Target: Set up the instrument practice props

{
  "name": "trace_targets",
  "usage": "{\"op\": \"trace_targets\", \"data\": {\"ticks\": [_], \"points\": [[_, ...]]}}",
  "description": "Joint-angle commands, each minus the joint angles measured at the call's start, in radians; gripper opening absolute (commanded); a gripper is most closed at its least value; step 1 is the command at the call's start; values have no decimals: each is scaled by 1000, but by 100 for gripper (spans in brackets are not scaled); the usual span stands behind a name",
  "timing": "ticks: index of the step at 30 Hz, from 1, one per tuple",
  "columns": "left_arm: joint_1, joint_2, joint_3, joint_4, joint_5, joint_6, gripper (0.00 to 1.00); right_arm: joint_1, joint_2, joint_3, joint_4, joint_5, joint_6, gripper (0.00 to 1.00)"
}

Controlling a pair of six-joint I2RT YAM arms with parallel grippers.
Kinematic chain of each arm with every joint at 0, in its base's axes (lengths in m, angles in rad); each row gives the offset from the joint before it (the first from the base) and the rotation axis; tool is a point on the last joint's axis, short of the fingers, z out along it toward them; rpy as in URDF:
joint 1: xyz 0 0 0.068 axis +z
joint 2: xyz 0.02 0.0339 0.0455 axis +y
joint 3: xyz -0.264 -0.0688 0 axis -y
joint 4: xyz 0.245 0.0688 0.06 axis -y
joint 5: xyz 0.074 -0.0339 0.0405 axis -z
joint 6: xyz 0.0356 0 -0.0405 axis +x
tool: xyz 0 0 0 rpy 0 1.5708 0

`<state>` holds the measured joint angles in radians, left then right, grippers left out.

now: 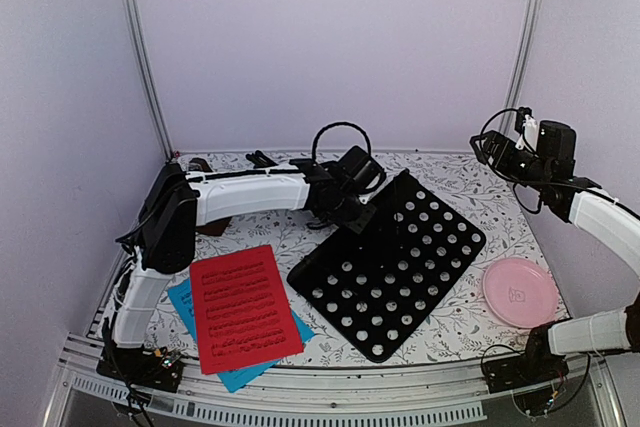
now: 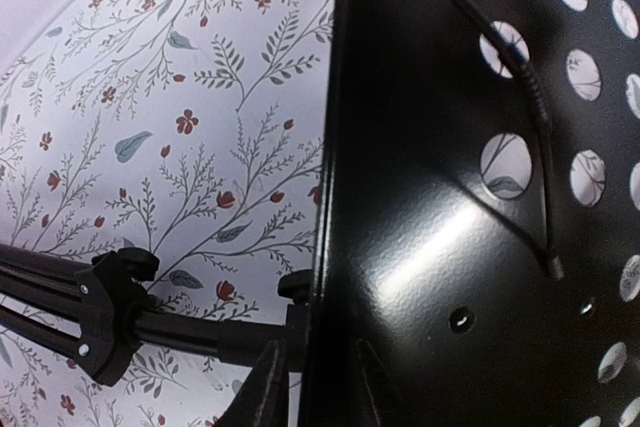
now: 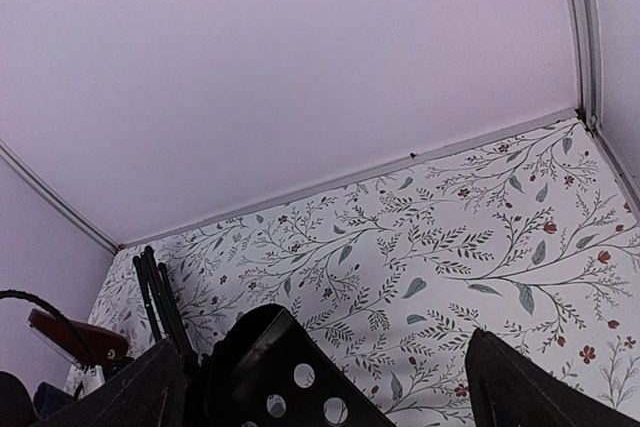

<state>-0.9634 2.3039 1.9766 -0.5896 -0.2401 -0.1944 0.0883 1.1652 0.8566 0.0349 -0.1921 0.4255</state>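
The black perforated music stand plate (image 1: 390, 267) lies tilted across the middle of the table, and its folded tripod legs (image 1: 262, 159) reach toward the back left. My left gripper (image 1: 345, 209) is closing on the plate's upper left edge. In the left wrist view (image 2: 315, 392) one finger sits on each side of the plate (image 2: 440, 197), beside the stand's pole (image 2: 190, 332). The red music sheet (image 1: 243, 307) lies on the cyan sheet (image 1: 183, 302) at the front left. A brown object (image 1: 200, 165), perhaps the metronome, is mostly hidden behind my left arm. My right gripper (image 1: 495, 150) is open and empty, held high at the back right.
A pink round plate (image 1: 520, 292) lies at the front right. The right wrist view shows the stand plate's top corner (image 3: 270, 367), the tripod legs (image 3: 155, 297), the brown object (image 3: 75, 339) and the back wall. Side walls close in the table.
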Motion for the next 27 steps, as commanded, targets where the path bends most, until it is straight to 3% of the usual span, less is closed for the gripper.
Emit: {"op": "trace_targets", "data": {"ticks": [1,8,24,27], "points": [[26,26,47,-1,38,-17,21,-6,-10,7,-3,30,15,99],[29,22,54,-6,34,-15,8,-6,-92,-67,54,151,55,99],[34,80,89,-46,35,-9,16,-6,-109,-76,41,145,14,99],[38,92,104,-52,40,-8,12,-5,-106,-73,41,135,13,99]]}}
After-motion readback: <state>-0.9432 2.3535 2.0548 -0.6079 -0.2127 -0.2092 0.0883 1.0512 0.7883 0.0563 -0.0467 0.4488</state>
